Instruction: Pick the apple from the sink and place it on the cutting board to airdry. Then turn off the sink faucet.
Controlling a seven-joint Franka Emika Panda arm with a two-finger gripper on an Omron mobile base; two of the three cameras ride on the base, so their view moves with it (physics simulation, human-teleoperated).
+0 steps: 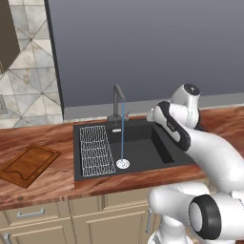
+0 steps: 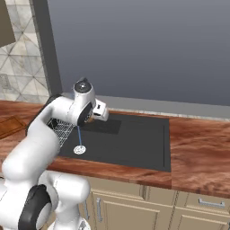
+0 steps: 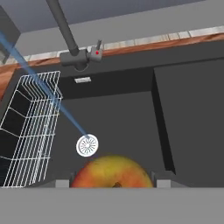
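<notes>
Gripping the apple (image 3: 112, 172) between closed fingers, gripper (image 3: 112, 183) above the sink (image 3: 131, 122), faucet (image 1: 117, 102) running, cutting board (image 1: 28, 164) at left.

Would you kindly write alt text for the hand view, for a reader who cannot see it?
An orange-yellow apple sits at the bottom edge, right at the gripper, above the black sink. A thin blue water stream falls from the dark faucet onto the white drain strainer, with a white wire rack at left.
</notes>
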